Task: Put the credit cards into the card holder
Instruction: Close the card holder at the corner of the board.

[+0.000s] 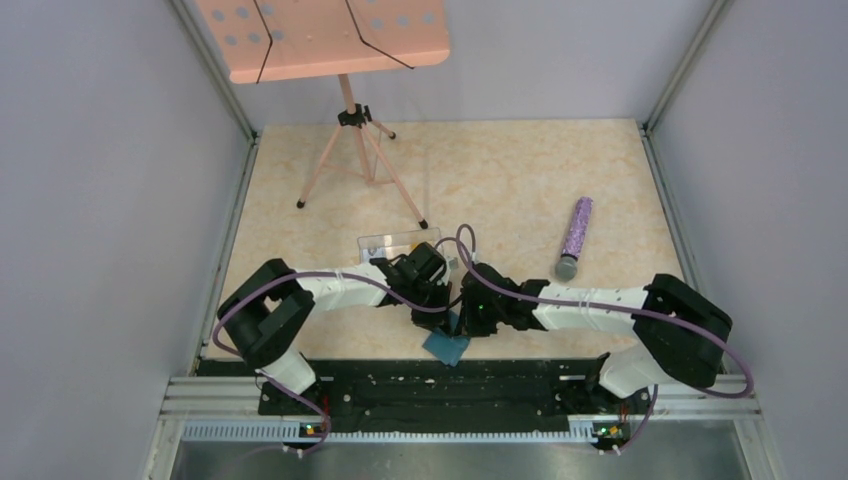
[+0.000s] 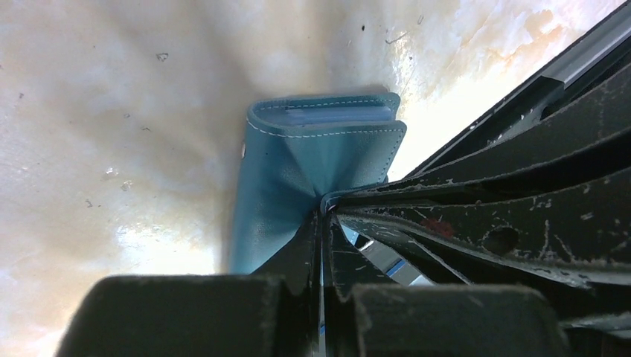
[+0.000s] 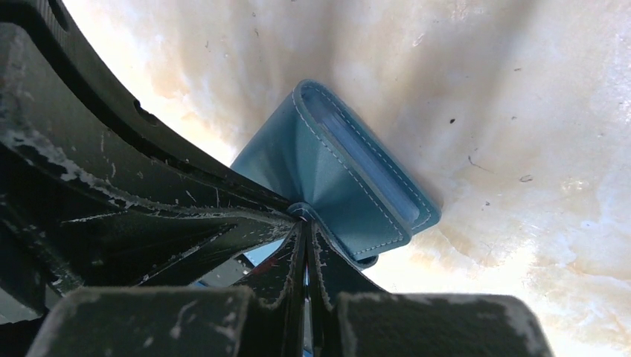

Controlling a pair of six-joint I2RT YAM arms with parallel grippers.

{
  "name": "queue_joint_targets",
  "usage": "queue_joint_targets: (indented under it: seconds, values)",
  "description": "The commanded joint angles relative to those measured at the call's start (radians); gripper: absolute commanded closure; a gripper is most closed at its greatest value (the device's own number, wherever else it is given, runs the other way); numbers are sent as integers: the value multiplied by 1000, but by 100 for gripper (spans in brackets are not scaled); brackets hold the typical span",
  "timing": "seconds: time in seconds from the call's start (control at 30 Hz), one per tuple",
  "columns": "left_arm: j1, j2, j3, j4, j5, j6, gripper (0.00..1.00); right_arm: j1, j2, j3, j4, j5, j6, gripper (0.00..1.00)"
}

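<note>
While both arms grip the card holder point(image 2: 298, 178) only by thin pinches on its teal cover, you risk losing it: pull the two apart unevenly and the cover could slide out of one pinch, and, since it sits at the near edge of the table point(image 1: 520, 180) just beside the black base rail point(image 1: 420, 385), it could drop off. With both arms occupied, neither is free to fetch a card; no credit cards can be made out here. Left gripper point(image 2: 321, 212): fingers pressed together, clamping a fold of the cover. Right gripper point(image 3: 303, 216): likewise closed on the cover from the opposite side. Pale blue slots show inside the gaping fold.
</note>
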Motion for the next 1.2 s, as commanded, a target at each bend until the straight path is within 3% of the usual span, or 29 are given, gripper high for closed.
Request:
queue_joint_targets:
  seconds: [0.0, 0.47, 1.17]
  values:
    - [-49, 115, -45, -49, -115, 51, 100, 78, 118, -24, -116, 12, 10, 100]
    - [-46, -77, 137, -133, -97, 30, 100, 71, -188, 16, -37, 122, -17, 100]
    - [-47, -73, 68, -179, -156, 36, 100, 68, -107, -4, 7, 97, -18, 100]
